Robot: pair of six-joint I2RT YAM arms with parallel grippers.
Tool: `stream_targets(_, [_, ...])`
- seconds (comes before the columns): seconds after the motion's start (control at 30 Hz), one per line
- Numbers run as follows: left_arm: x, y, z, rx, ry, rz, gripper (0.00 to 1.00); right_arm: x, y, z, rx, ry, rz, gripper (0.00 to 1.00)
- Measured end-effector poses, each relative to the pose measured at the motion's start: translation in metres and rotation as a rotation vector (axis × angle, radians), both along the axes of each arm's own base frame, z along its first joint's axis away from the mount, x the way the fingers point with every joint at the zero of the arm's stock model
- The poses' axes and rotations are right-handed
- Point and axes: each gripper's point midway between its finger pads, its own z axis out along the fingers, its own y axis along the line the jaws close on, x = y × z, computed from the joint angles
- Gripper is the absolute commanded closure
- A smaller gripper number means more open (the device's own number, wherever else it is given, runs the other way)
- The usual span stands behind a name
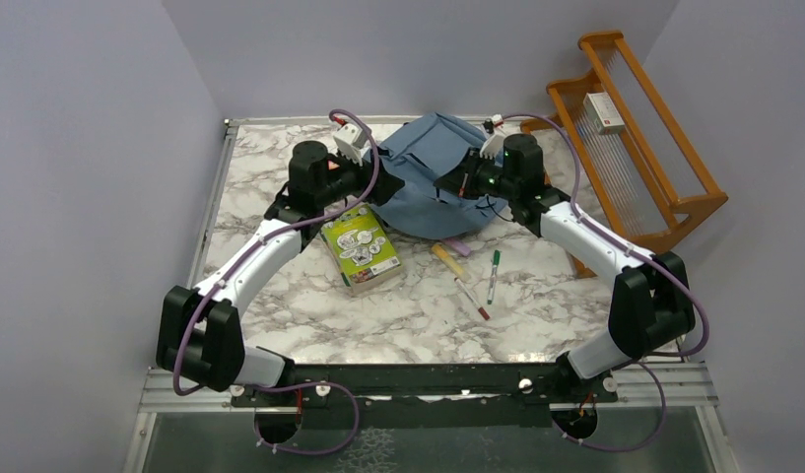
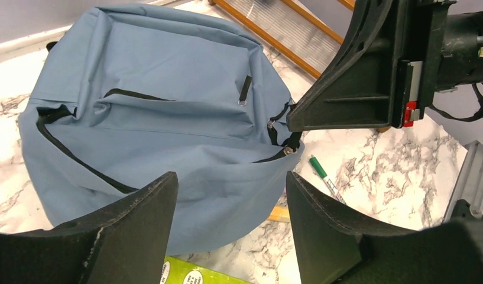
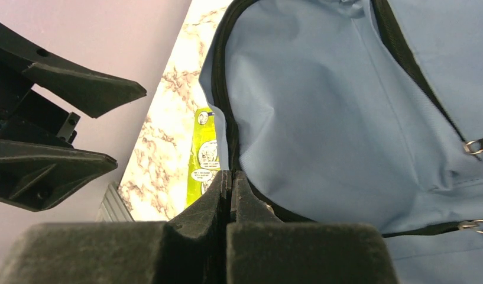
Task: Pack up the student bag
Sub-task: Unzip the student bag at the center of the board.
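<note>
The student bag [image 1: 433, 168], slate blue with dark zippers, stands up bulky at the back middle of the marble table [image 1: 280, 197]. My left gripper [image 2: 232, 175] hangs open over the bag's near left edge [image 2: 168, 89], with nothing between its fingers. My right gripper [image 3: 230, 174] is shut at the bag's main zipper [image 3: 227, 89]. A metal slider shows right beside its fingertips, and it seems to pinch the pull. In the top view the right gripper [image 1: 453, 183] sits on the bag's right side, facing the left gripper [image 1: 381, 185].
A green sticker-covered book [image 1: 361, 246] lies in front of the bag. A yellow highlighter [image 1: 447, 258], a red pen [image 1: 472, 299] and a green pen [image 1: 494, 274] lie to its right. A wooden rack [image 1: 674, 177] holding a white box [image 1: 604, 111] stands at the right.
</note>
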Motion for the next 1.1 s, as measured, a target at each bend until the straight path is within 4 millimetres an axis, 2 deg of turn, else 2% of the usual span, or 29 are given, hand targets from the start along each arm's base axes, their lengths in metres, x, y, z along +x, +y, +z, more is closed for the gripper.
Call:
stream_targets(0.17, [-0.007,-0.009,0.002,0.005,-0.022,-0.042,0.32,-0.003,0.0,-0.005,-0.006,0.028,0.001,0.99])
stream_targets(0.3, [-0.019,-0.033,0.003,0.008,-0.056,-0.121,0.32,-0.005,0.0,-0.006,0.007,0.055,-0.007,0.99])
stream_targets(0.4, [-0.028,-0.053,-0.008,0.02,-0.057,-0.184,0.32,-0.005,0.001,-0.006,0.02,0.077,-0.014,0.99])
stream_targets(0.5, [-0.03,-0.064,-0.022,0.037,-0.039,-0.213,0.32,-0.006,0.001,-0.005,0.034,0.096,-0.021,0.99])
stream_targets(0.67, [-0.029,-0.072,-0.039,0.056,-0.012,-0.226,0.32,-0.008,0.003,-0.004,0.059,0.124,-0.024,0.99])
stream_targets(0.83, [-0.023,-0.08,-0.041,0.056,-0.022,-0.217,0.33,-0.011,0.007,0.0,0.092,0.149,-0.015,0.99])
stream_targets(0.97, [-0.015,-0.09,-0.038,0.05,-0.038,-0.216,0.39,-0.012,0.009,0.004,0.116,0.159,-0.01,0.99])
stream_targets(1.1, [-0.008,-0.097,-0.034,0.041,-0.05,-0.212,0.56,-0.014,0.01,0.006,0.13,0.17,-0.001,0.99])
